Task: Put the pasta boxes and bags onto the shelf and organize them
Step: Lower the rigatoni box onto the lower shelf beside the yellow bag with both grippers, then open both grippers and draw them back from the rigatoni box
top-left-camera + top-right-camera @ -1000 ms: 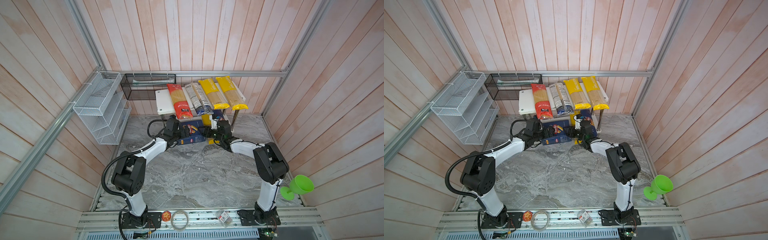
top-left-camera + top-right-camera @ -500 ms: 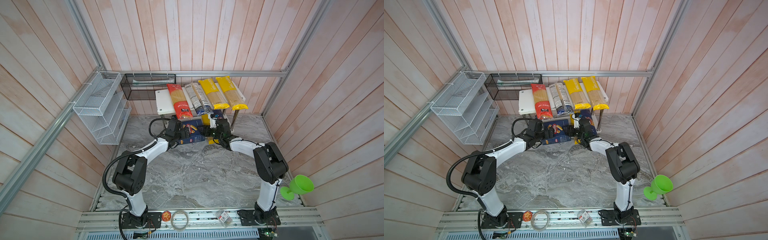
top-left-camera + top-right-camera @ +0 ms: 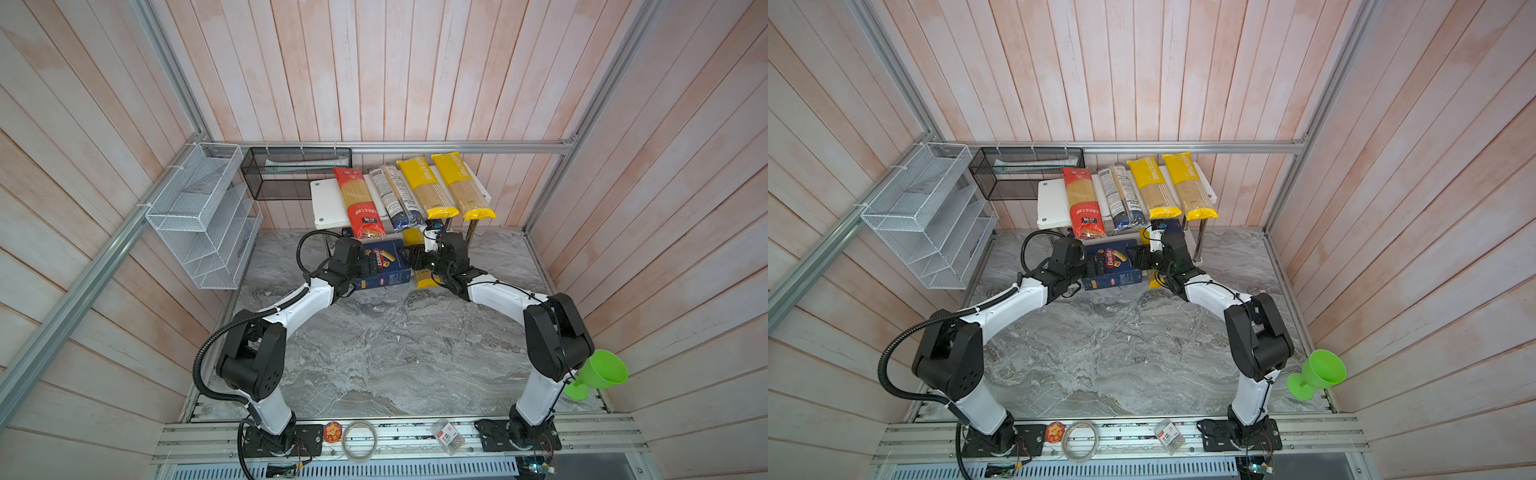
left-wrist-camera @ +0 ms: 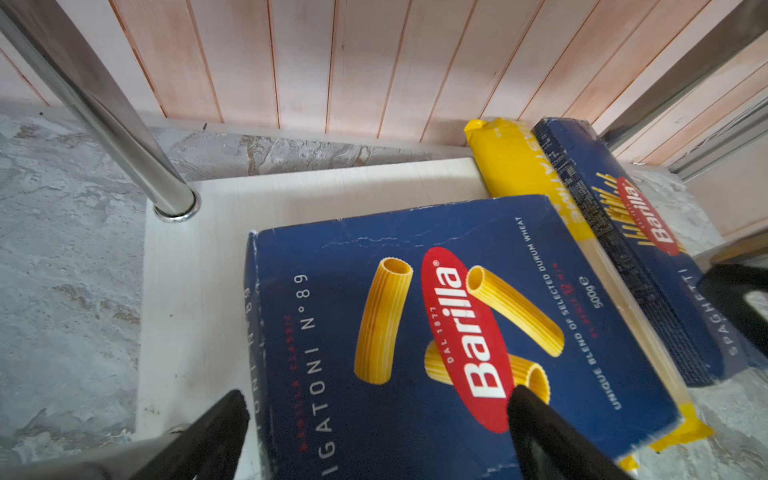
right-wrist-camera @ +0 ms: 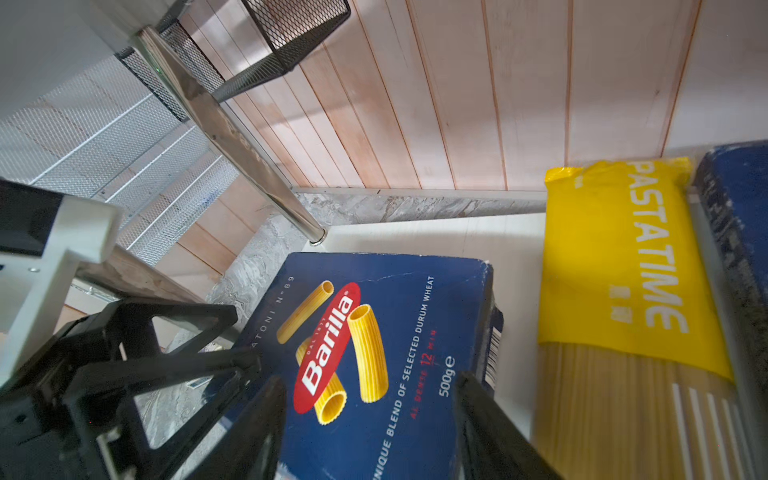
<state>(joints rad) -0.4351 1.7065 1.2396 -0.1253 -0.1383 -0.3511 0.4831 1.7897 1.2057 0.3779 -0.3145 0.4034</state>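
Observation:
The wide blue rigatoni box (image 3: 388,266) (image 3: 1115,266) lies flat on the shelf's lower white board (image 4: 187,257), its front end sticking out over the marble floor. My left gripper (image 3: 370,266) (image 4: 378,415) is open. One of its fingers is beside the box's edge and the other over its face. My right gripper (image 3: 413,258) (image 5: 368,395) is open over the box's other end. Beside the box lie a yellow bag (image 5: 615,257) (image 4: 511,162) and the narrow spaghetti box (image 4: 640,257). On the top board (image 3: 326,203) rest a red bag (image 3: 360,201), a blue-and-clear bag (image 3: 395,195) and two yellow bags (image 3: 428,187).
A chrome shelf post (image 4: 124,124) stands close to the box's far corner. A black mesh basket (image 3: 297,172) and a white wire rack (image 3: 203,216) hang on the left walls. A green cup (image 3: 602,374) sits by the right arm's base. A tape roll (image 3: 359,440) lies on the front rail.
Both grippers stay at the rigatoni box, which keeps its place. The left arm's elbow has drawn back slightly from the shelf.

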